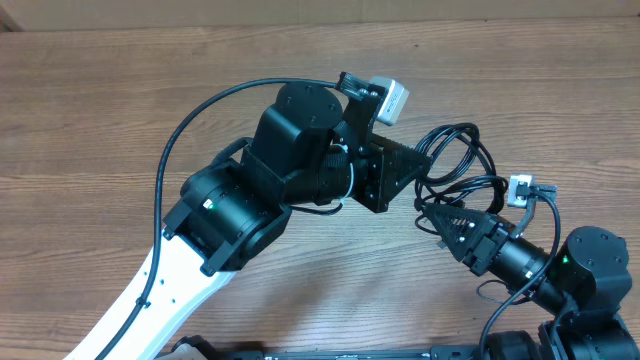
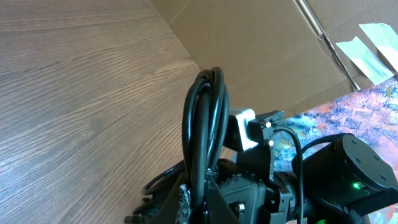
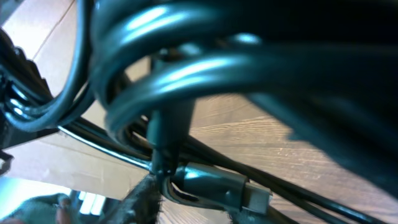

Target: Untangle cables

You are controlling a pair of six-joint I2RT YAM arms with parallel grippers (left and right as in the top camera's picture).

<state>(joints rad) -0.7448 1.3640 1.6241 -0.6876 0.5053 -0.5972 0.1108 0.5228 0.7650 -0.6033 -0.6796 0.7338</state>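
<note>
Could cinch tighter rather than loosen if pulled straight apart, with only the left grip on the bundle of cables [image 1: 458, 165]. Could also snag at the plug [image 3: 219, 188], tucked under a loop close to the right jaws, or slip out of so thin a pinch. Left jaws closed on several upright loops; right jaws still partly open near a strand beside the plug. Thin, black, glossy, coiled in overlapping loops, between the two arms near the right edge of the surface [image 1: 90, 120].
</note>
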